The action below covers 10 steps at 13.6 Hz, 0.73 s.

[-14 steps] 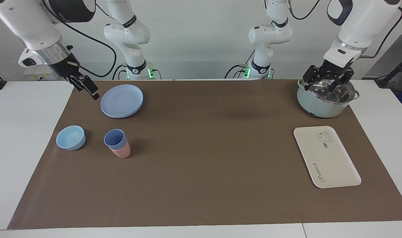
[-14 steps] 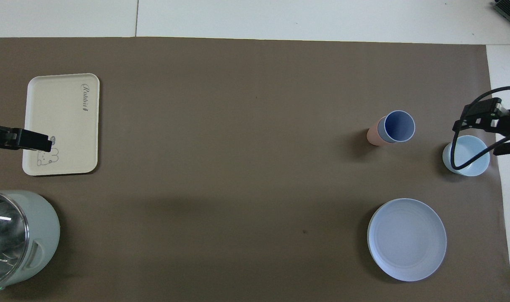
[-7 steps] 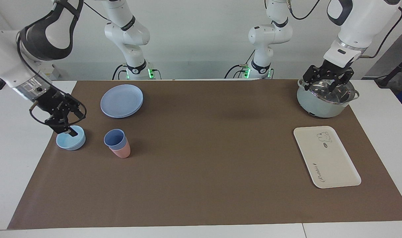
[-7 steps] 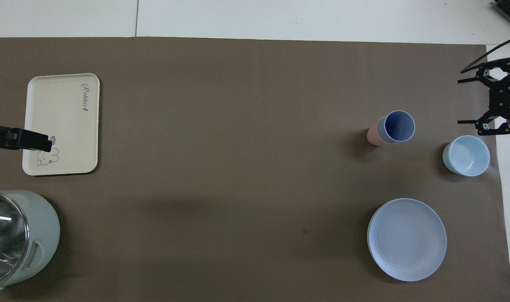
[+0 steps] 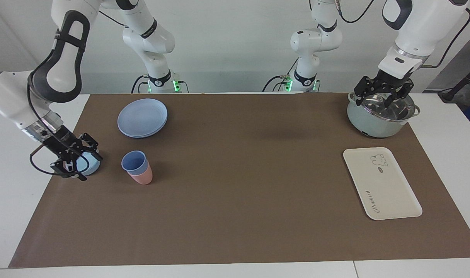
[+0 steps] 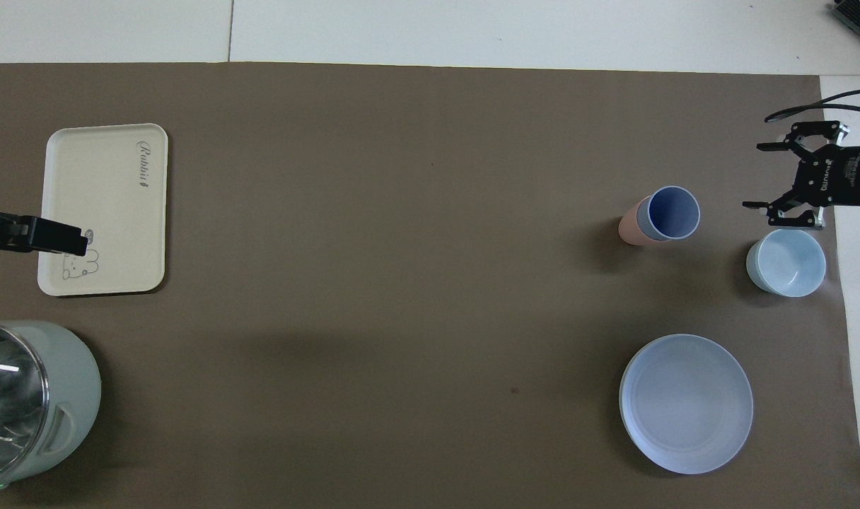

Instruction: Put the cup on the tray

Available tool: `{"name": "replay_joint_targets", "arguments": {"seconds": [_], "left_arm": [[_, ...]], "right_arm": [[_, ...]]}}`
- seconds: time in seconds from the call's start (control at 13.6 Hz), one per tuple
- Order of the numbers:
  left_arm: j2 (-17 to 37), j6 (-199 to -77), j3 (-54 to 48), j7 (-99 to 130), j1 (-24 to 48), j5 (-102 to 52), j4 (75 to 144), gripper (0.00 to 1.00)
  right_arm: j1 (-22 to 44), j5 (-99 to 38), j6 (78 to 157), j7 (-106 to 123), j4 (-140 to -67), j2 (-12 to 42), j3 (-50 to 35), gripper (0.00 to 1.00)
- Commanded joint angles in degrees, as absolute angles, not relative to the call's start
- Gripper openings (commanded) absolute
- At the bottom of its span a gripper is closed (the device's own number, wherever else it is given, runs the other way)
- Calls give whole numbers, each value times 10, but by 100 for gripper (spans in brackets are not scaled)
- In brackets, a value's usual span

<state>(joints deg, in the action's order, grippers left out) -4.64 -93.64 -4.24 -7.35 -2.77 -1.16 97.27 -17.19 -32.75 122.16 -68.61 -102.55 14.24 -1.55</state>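
Blue cup [image 5: 134, 161] sits nested in a pink cup [image 5: 141, 177] near the bowl [image 6: 786, 262], well apart from the tray [image 5: 382, 183]. Nothing's grabbed yet: right gripper [image 5: 73, 160] spread open beside the bowl, left gripper [image 5: 382, 95] open over the tray, waiting.

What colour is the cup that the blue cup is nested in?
Pink: the lower cup shows beneath the blue cup, clearest in the facing view.

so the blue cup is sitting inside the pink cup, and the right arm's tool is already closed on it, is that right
Not quite. The cup does sit nested in the pink cup, but the right tool is open and apart from it, beside the light-blue bowl toward the right arm's end of the table. The overhead view shows the gap.
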Motion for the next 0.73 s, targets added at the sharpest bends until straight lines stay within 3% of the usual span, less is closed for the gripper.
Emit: {"name": "replay_joint_targets", "arguments": {"seconds": [0.0, 0.66], "left_arm": [[-57, -943, -47, -82, -36, -4, 986, 100], [-56, -943, -47, -82, -35, -4, 986, 100]], "right_arm": [[-176, -345, 1228, -669, -1048, 125, -21, 96], [-159, -308, 1238, -633, -1047, 122, -22, 100]]}}
